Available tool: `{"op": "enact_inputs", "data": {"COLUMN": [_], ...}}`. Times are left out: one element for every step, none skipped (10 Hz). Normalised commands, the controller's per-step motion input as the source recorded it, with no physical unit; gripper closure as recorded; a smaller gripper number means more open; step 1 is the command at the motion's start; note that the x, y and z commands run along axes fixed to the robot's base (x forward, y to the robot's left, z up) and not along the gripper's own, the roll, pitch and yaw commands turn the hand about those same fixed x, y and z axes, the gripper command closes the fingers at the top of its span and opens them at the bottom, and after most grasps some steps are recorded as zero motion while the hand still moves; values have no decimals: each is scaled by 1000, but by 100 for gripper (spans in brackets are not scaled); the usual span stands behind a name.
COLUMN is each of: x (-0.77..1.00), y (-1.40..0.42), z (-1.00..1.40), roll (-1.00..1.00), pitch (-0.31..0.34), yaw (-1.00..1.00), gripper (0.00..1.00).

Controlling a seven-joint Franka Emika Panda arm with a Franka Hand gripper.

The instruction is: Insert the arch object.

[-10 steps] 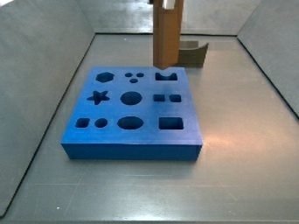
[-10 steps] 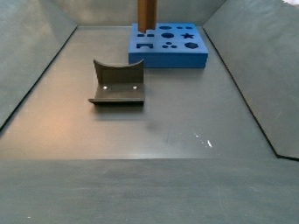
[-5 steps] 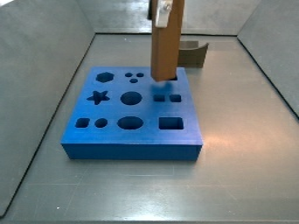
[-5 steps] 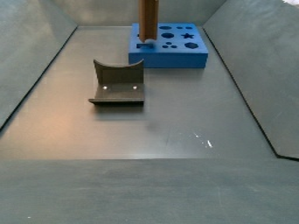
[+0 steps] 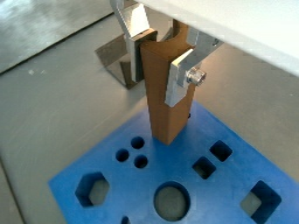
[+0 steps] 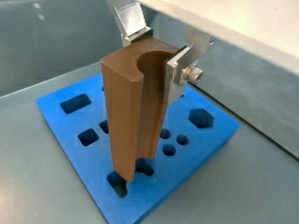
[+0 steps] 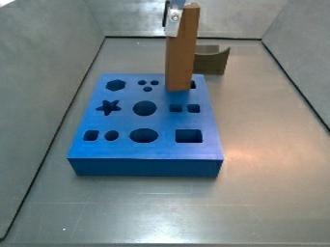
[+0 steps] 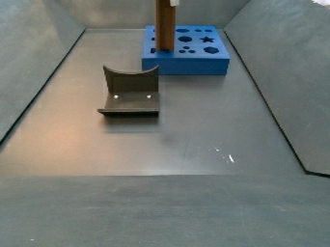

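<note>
Above the blue board (image 7: 145, 125), the gripper (image 5: 163, 58) is pinching the upright arch object (image 6: 132, 114) near its top, while the bar's lower end is at the board's top, not lined up with the arch cutout.

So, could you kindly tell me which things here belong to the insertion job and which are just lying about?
In the job:
- brown wooden bar, upright, lower end at the board
- blue board with shaped holes
- pincer, above the board, shut on the bar

Lying about:
- dark scooped block, on the floor, apart from the board
</note>
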Motion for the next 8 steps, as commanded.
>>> {"op": "enact_inputs", "data": {"x": [331,374,357,206,137,54,23,143], "y": [37,26,37,160,111,117,97,0], "z": [-174,-183,-206,-234,-151,-140,-137,-203], "roll": [116,97,69,74,74,76,86,73], "pitch": [163,180,186,220,207,194,181,74], "yaw": [-420,-440,-506,-591,-511,-391,-374,-37], "gripper": [100,100,100,100,100,100,100,100]}}
